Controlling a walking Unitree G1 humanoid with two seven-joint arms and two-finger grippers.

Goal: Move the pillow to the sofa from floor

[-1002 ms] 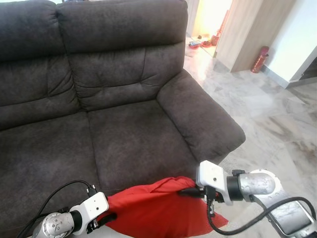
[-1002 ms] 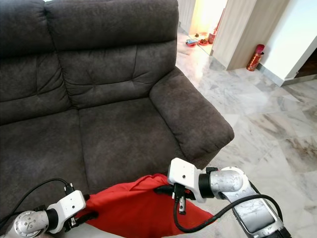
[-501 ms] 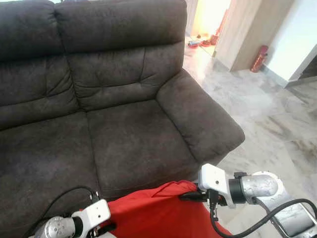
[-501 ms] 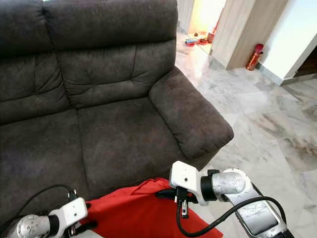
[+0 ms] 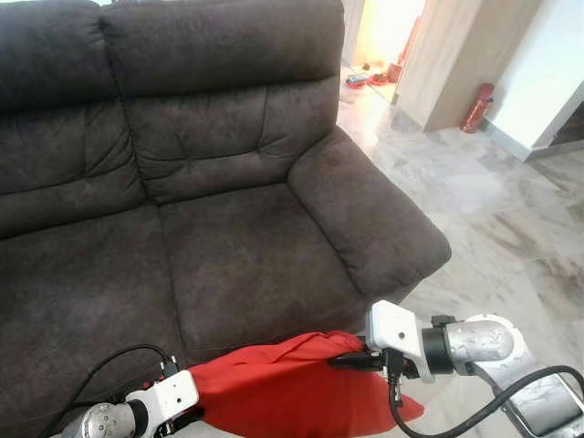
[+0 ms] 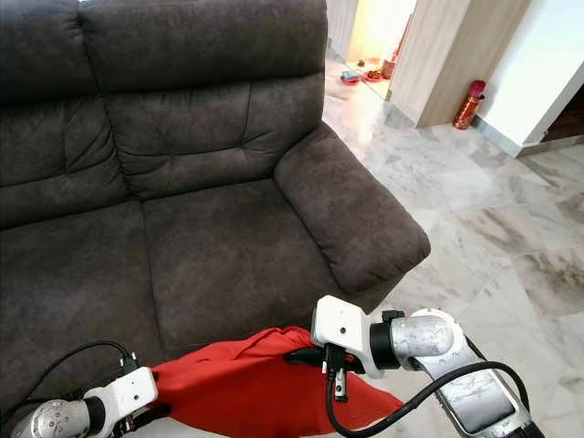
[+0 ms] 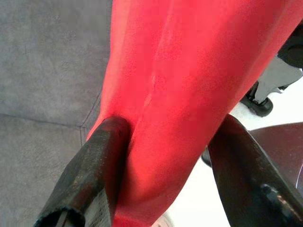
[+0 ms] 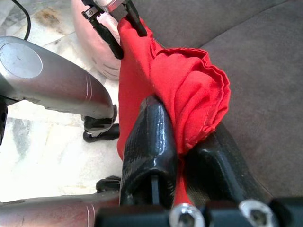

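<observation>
Pillow, one only, red cloth with no label or writing to be read on it, hangs stretched between the two grippers at the near edge of the sofa, in front of the seat cushions and above the floor. The left gripper stands open around the pillow's left end, one black finger on each side of the red cloth, as the left wrist view shows. The right gripper pinches a bunched corner of the pillow's right end, its two fingers narrowed on the fabric. The sofa is dark grey, with two seat cushions, two back cushions and one padded armrest at the right. The floor is pale marbled tile. Far to the right one red cylinder-shaped object stands against a wooden wall panel; any print on it is too small to read. A few small items lie in the far lit doorway, too small to tell or count.
</observation>
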